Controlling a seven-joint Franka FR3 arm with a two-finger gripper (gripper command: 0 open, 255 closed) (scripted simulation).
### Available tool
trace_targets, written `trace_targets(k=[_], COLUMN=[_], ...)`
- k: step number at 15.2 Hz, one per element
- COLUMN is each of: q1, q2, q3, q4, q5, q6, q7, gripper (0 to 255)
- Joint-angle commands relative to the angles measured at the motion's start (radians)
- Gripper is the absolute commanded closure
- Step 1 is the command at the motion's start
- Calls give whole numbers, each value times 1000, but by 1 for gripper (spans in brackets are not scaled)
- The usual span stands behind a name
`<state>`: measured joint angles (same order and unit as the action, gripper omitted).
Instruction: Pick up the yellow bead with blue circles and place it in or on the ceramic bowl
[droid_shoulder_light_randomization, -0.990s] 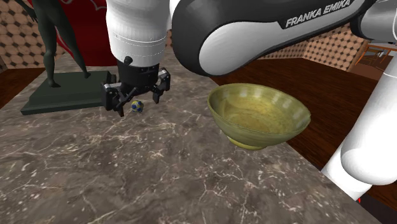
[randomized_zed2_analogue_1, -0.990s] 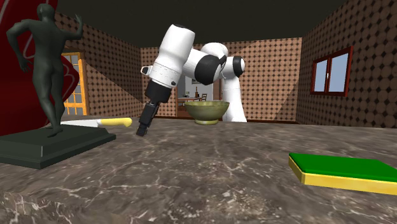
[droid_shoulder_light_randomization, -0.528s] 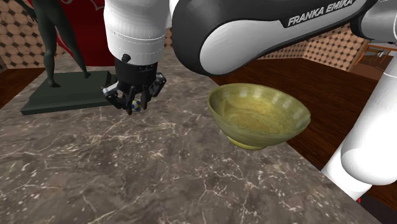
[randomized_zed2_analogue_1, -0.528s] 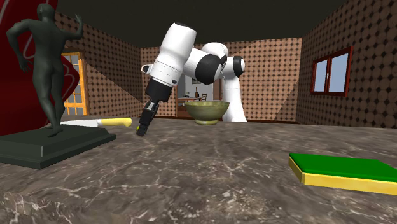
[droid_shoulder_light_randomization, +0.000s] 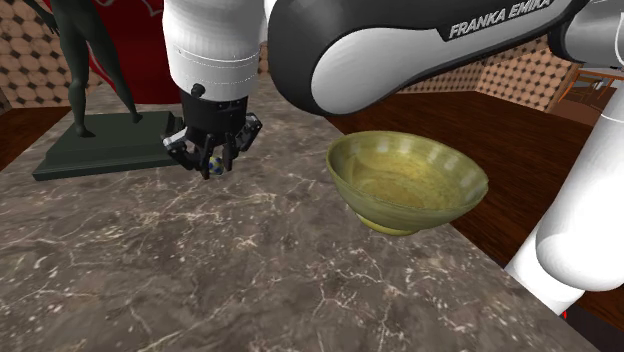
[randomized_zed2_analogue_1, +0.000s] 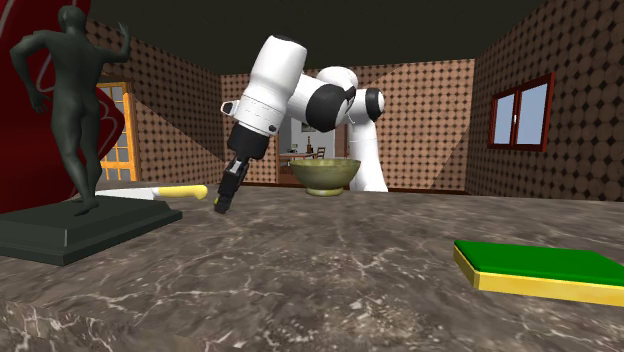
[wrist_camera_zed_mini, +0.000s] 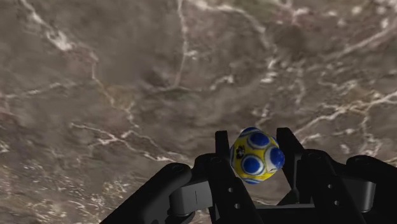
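The all-black two-finger gripper (wrist_camera_zed_mini: 254, 137) has its jaws drawn narrow and clasps the small round yellow bead with blue circles (wrist_camera_zed_mini: 257, 158) between its fingertips (wrist_camera_zed_mini: 222, 139), one pressing each side. Brown, white-veined marble lies beneath it. In the shoulder view the gripper (droid_shoulder_light_randomization: 210, 166) hangs in the upper left of the frame, pointing down close over the brown marble tabletop (droid_shoulder_light_randomization: 250, 270). Whether the bead touches the stone cannot be told. The white arm with dark joints (droid_shoulder_light_randomization: 400, 50) spans the top of that frame. The olive-green glazed ceramic bowl (droid_shoulder_light_randomization: 440, 200) stands right of centre near the table's edge, well apart from the gripper. A dark figure statue on a flat dark slab (droid_shoulder_light_randomization: 95, 148) stands at the upper left, just left of the gripper. In the second exterior view the gripper (randomized_zed2_analogue_1: 222, 203) sits left of centre, tilted, with the bowl (randomized_zed2_analogue_1: 325, 177) to its right near the arm's base. The statue (randomized_zed2_analogue_1: 75, 100) fills the left edge, and a flat green block with a yellow rim (randomized_zed2_analogue_1: 540, 268) lies at the lower right.
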<state>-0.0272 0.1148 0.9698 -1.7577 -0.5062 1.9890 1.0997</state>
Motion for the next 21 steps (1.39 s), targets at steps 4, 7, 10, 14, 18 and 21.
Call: trace_targets(k=[4,7,10,14,18,21], q1=[-3,0,5,15,31,47], q2=[-10,-10,-6,5,23,40], q3=[2,4,6,9,13,14], q4=[33,72,114,176,243,299], q5=[20,25,27,23,11,-3], q6=[-41,-78,-117,-171,-229,-276], q7=[-22,-36,-49,-62,-73,-79], gripper=[255,255,255,255,255,255])
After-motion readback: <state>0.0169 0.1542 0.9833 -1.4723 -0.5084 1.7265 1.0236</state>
